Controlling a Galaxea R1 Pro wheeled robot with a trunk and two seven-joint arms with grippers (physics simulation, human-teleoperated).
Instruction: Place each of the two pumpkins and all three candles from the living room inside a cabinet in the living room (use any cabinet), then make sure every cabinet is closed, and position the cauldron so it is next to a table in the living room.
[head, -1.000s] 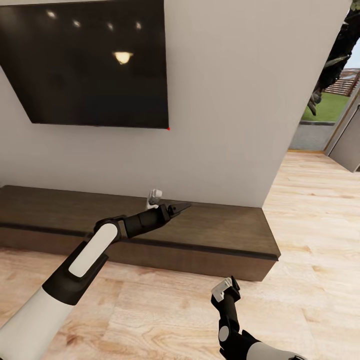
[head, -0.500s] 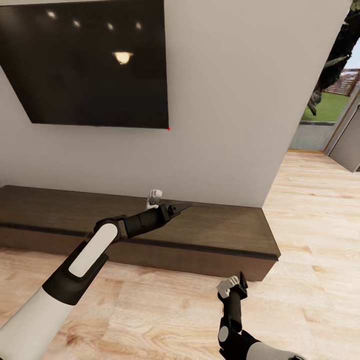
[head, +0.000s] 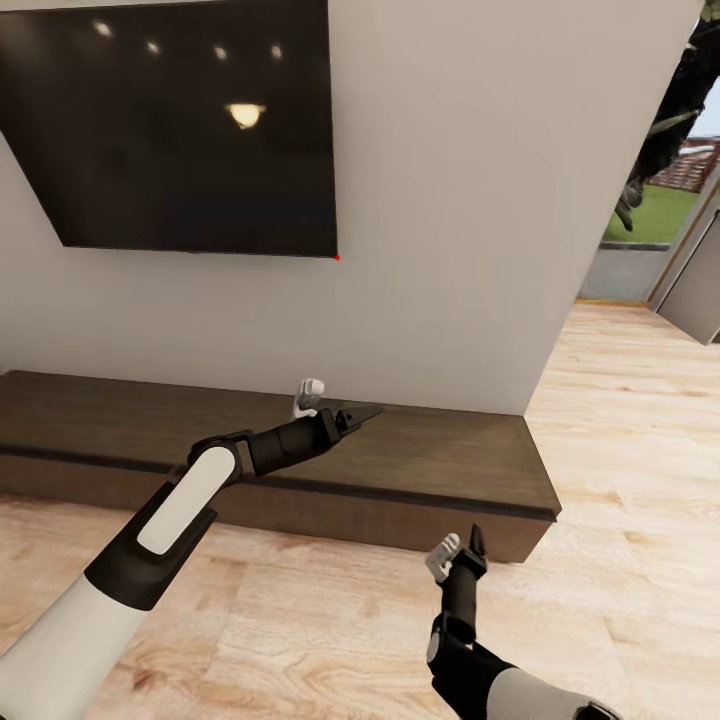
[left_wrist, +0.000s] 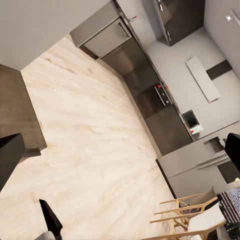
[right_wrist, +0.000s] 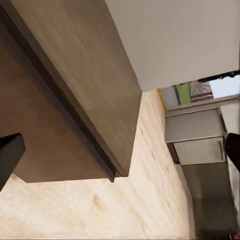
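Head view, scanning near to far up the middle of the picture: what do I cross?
Right gripper → wooden floor → cabinet → left gripper → grey wall → wall TV.

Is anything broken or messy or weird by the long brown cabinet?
Nothing stands out. The cabinet sits straight against the wall with its fronts shut, and nothing is spilled on its top or on the wooden floor. The left gripper is over the cabinet, the right gripper low before it.
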